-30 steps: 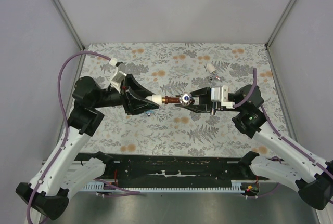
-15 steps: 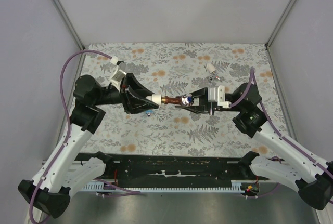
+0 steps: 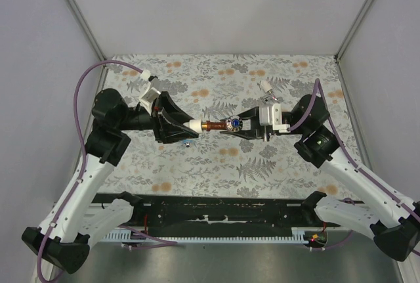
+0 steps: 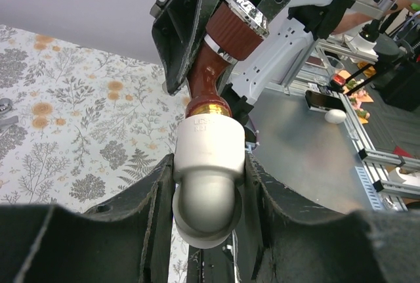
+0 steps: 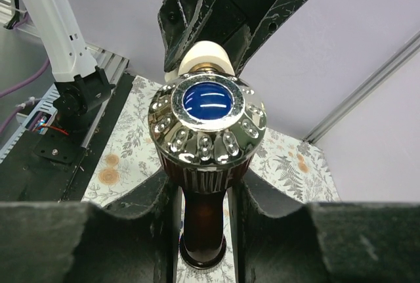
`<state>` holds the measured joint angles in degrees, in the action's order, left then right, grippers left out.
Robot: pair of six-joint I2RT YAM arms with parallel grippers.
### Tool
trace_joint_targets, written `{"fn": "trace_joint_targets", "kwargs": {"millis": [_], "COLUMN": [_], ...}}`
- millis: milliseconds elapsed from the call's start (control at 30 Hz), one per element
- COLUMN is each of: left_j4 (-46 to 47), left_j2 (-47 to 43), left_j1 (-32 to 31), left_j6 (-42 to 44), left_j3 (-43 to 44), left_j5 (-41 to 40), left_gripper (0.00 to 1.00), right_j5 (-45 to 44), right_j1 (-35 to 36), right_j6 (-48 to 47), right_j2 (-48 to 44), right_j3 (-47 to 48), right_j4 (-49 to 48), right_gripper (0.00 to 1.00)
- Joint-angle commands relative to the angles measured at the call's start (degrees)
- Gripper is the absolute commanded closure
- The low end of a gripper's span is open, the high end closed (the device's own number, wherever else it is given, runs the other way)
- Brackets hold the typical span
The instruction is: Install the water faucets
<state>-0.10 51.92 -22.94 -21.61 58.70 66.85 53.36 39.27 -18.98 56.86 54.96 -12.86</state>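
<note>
My left gripper (image 3: 186,127) is shut on a white plastic pipe fitting (image 3: 195,126), seen close in the left wrist view (image 4: 209,158). My right gripper (image 3: 240,125) is shut on the body of a reddish-brown water faucet (image 3: 216,125), just below its chrome knob with a blue centre (image 5: 207,119). Both are held in the air over the middle of the table. The faucet's gold threaded end sits in the fitting's mouth (image 4: 207,109). The fitting shows behind the knob in the right wrist view (image 5: 203,56).
A small white-silver faucet (image 3: 266,87) lies on the flowered tablecloth at the back right. A small bluish piece (image 3: 188,142) lies on the cloth under my left gripper. Grey walls enclose the table, and a black rail (image 3: 216,211) runs along the near edge.
My right wrist has rolled while holding the faucet, and its white housing has swung up and left. The left gripper with the fitting has barely shifted.
</note>
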Motion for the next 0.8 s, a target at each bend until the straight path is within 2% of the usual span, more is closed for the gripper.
{"fn": "trace_joint_targets", "kwargs": {"millis": [0,133,367,500,633,767], "left_j4": [-5.6,-9.1,-10.0,-10.0,-5.0,-4.2], "left_j2": [1.9,2.3,2.6,2.4,1.2,0.5], "left_j1": [-1.5,-1.5,-1.4,-1.5,-1.4,-1.5], "left_j6": [5.7,8.1,8.6,8.9,6.0,6.0], "left_j3": [3.9,4.8,5.7,5.7,3.9,3.2], "left_j5": [1.1,0.1,-0.1,-0.2,-0.1,-0.1], "left_gripper": [0.98,0.98,0.98,0.98,0.98,0.98], "right_j5": [0.4,0.1,-0.9,-0.7,-0.7,-0.7], "right_j1": [1.4,1.3,1.8,1.9,1.8,1.9], "right_j6": [-5.9,-9.5,-13.1,-12.4,-8.5,-4.6], "right_j2": [2.3,2.5,2.9,2.6,2.0,1.4], "right_j3": [5.2,8.0,9.7,8.9,5.9,3.7], "right_j4": [7.5,12.8,19.2,17.9,13.4,7.9], "right_gripper": [1.00,1.00,1.00,1.00,1.00,1.00]}}
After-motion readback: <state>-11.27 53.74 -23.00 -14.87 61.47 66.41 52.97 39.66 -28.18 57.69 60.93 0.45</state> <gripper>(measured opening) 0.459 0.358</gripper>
